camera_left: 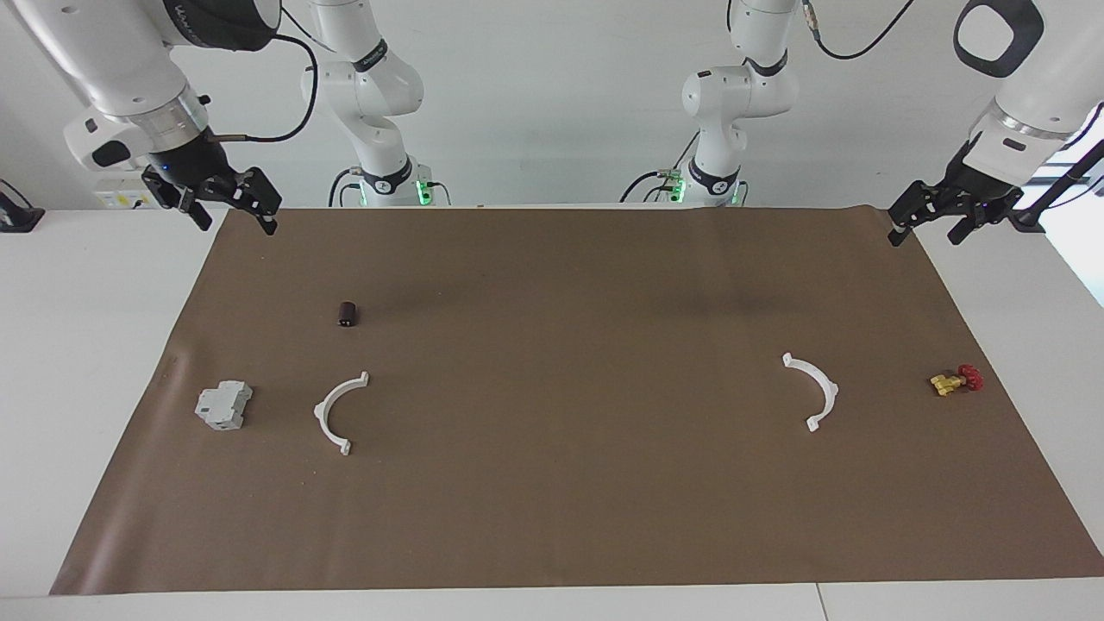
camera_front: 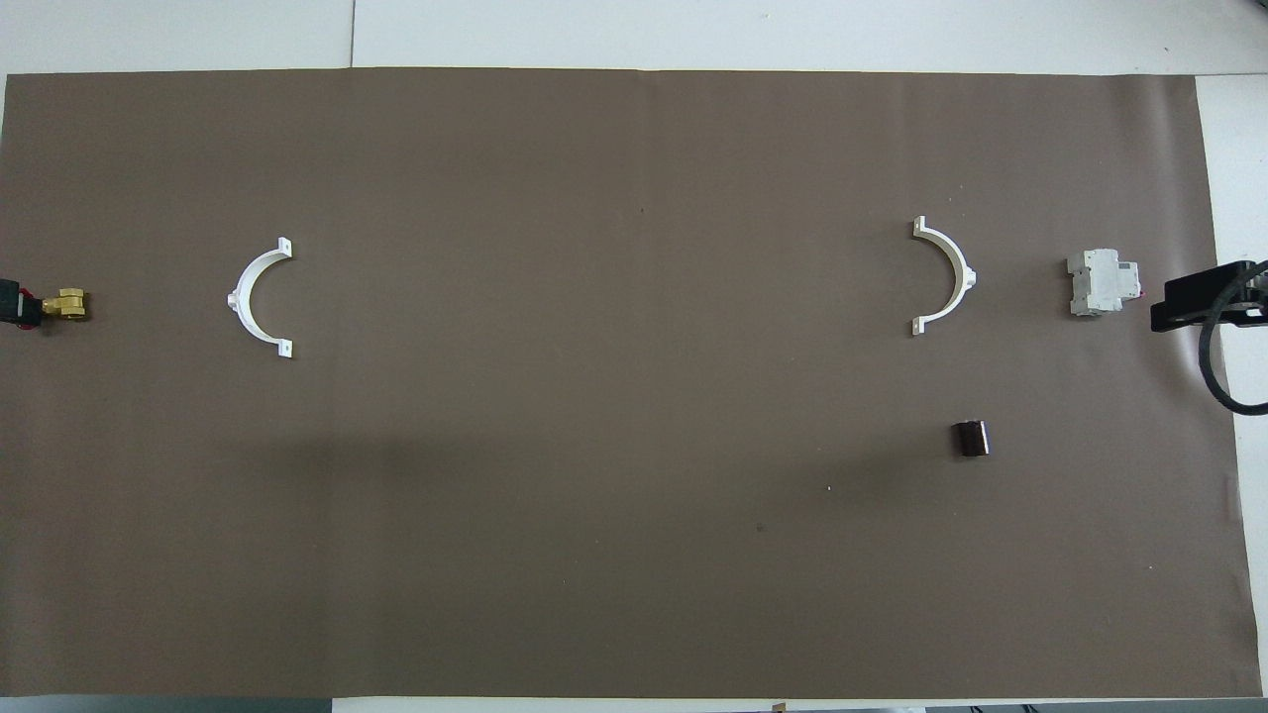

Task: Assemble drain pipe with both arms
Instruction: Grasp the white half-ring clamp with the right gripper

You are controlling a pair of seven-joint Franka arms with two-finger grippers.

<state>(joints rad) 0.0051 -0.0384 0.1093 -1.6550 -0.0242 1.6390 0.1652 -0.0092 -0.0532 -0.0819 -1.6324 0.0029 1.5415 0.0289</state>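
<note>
Start layout for joining the two halves of the drain pipe ring. One white half-ring (camera_left: 338,412) lies flat on the table (camera_left: 552,517) toward the right arm's end, at about 9 o'clock in the facing view; the other half-ring (camera_left: 814,390) lies toward the left arm's end, at about 3 o'clock. They are well apart, open sides facing each other, which should let each arm take the piece at its own end and bring the two together mid-table. The right claw (camera_left: 231,204) hangs with fingers apart above the table's corner at 10 o'clock; the left claw (camera_left: 936,216) hangs likewise parted at 2 o'clock, neither holding anything. A grey block (camera_left: 223,405), a dark cylinder (camera_left: 348,314) and a brass valve (camera_left: 956,380) lie aside, apparently unneeded.
</note>
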